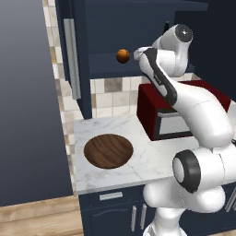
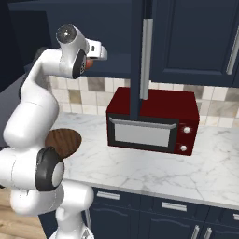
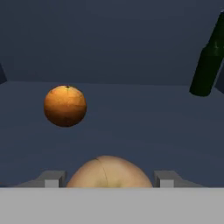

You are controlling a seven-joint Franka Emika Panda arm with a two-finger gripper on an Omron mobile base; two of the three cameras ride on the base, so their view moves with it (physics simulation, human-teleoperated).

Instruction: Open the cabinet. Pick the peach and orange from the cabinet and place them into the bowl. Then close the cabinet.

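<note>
The cabinet stands open, its left door [image 1: 73, 60] and right door [image 2: 140, 56] swung out toward me. My gripper [image 3: 108, 178] reaches onto the cabinet shelf, and its two fingers press against the sides of the peach [image 3: 108, 173], a pale pinkish ball low in the hand view. The orange [image 3: 65, 106] rests farther back on the shelf, to the left of the gripper [image 1: 137, 53]. From the left base view the orange [image 1: 122, 56] sits just left of the hand. The dark wooden bowl [image 1: 108, 150] lies on the marble counter below, holding nothing.
A red microwave [image 2: 154, 121] stands on the counter under the cabinet, right of the bowl. A dark green bottle [image 3: 209, 61] stands on the shelf at the hand's right. The open right door hangs in front of the microwave.
</note>
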